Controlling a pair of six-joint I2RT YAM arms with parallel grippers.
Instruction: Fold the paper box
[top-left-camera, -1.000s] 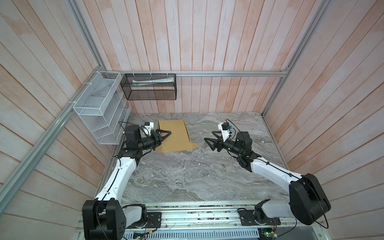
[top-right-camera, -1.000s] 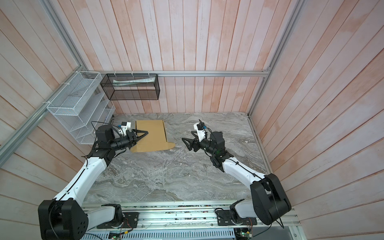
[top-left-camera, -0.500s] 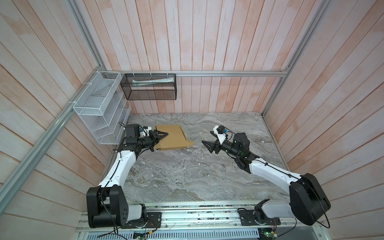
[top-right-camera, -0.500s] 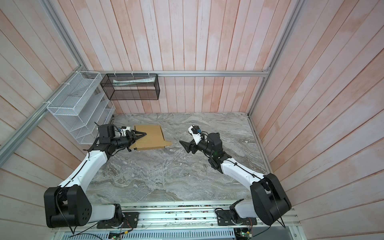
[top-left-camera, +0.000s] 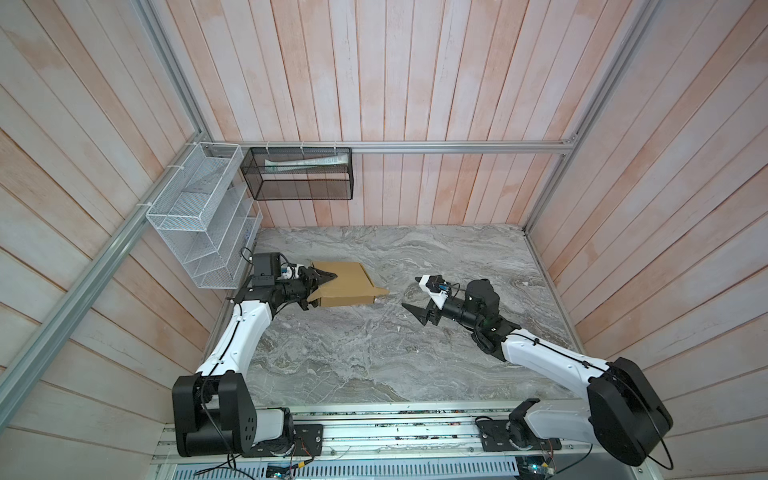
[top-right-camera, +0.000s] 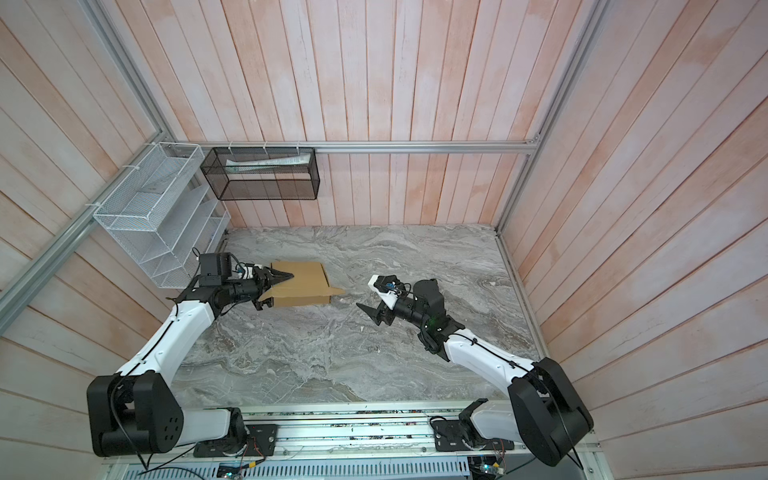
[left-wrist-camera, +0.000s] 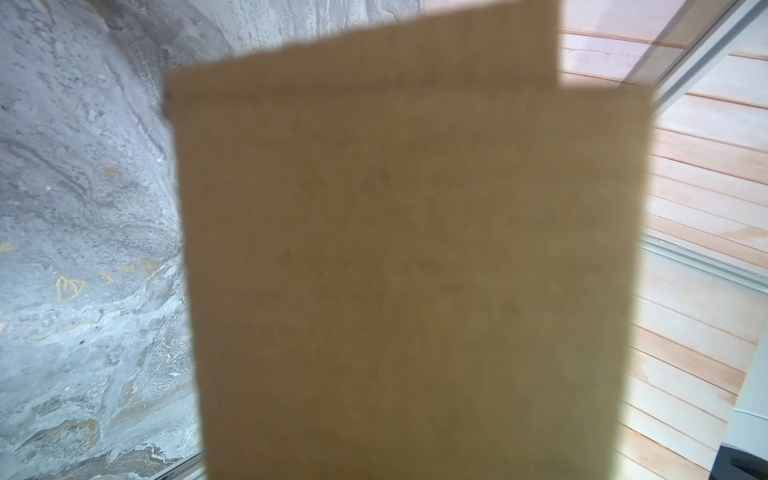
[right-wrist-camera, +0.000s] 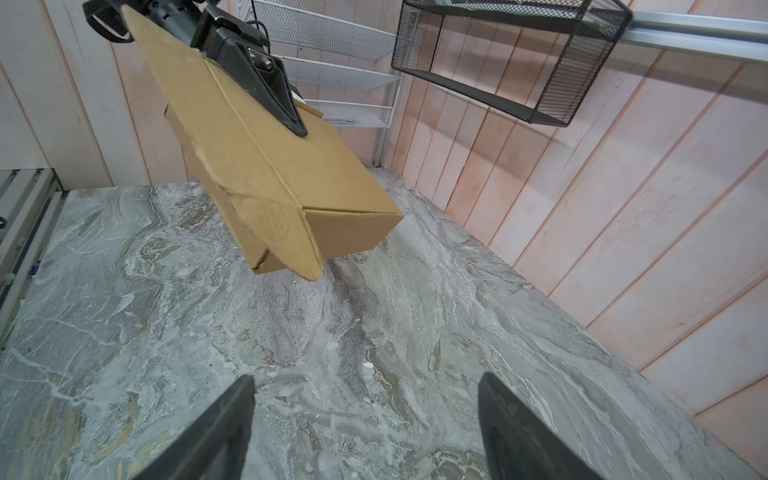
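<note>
The paper box (top-left-camera: 347, 284) is plain brown and unprinted, with fine corrugation lines running across its panels. The desk (top-left-camera: 374, 357) is grey with a marble pattern, veined in white and streaked with tan. The walls (top-left-camera: 415, 83) are pale planks, whitewashed over pinkish wood. The wire rack (top-left-camera: 195, 216) is white mesh and the basket (top-left-camera: 297, 183) is black mesh. The arms (top-left-camera: 245, 332) are white with black joints, and the fingers (right-wrist-camera: 519, 432) are matte black.

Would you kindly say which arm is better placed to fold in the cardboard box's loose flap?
Likely the right arm: its open, empty jaws face the flap of the cardboard box. The left arm has its jaws clamped on the box.
</note>
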